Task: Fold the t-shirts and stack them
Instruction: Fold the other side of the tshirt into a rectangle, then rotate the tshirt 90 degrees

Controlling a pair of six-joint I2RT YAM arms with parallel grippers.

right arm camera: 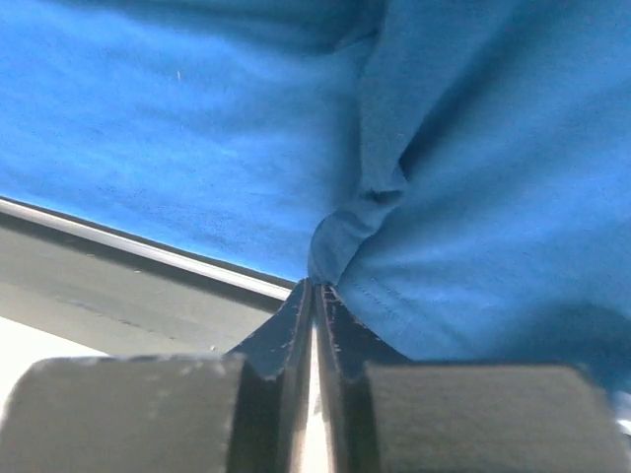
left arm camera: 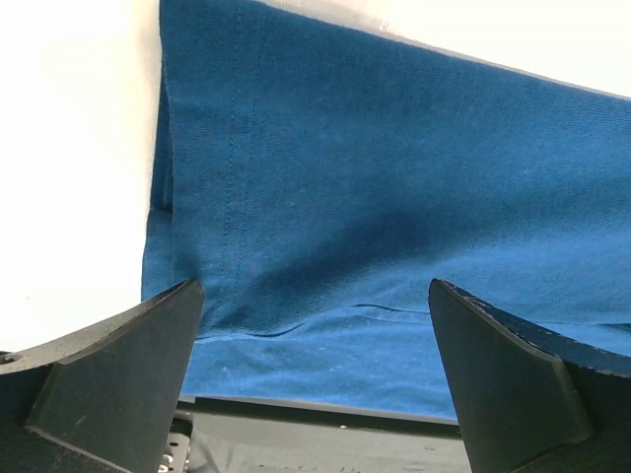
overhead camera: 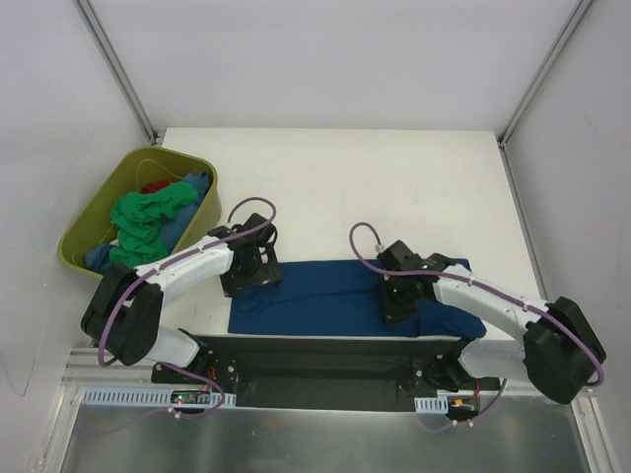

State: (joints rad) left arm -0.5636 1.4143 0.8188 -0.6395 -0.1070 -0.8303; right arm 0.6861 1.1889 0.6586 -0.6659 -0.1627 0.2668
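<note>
A blue t-shirt (overhead camera: 315, 301) lies as a long folded strip along the table's near edge. My left gripper (overhead camera: 248, 276) is open, low over the shirt's left end; in the left wrist view its fingers (left arm camera: 128, 365) straddle the cloth (left arm camera: 394, 177) near a hem seam, gripper (left arm camera: 315, 296). My right gripper (overhead camera: 399, 301) is at the shirt's right part, shut (right arm camera: 315, 286) on a pinched fold of the blue cloth (right arm camera: 197, 128). A green t-shirt (overhead camera: 143, 222), a red one (overhead camera: 153, 185) and another blue one (overhead camera: 194, 192) lie bunched in the tub.
The olive-green tub (overhead camera: 99, 212) stands at the table's left, tilted over the edge. The black base plate (overhead camera: 325, 360) of the arms runs just below the shirt. White enclosure walls and metal posts (overhead camera: 118, 69) surround the table.
</note>
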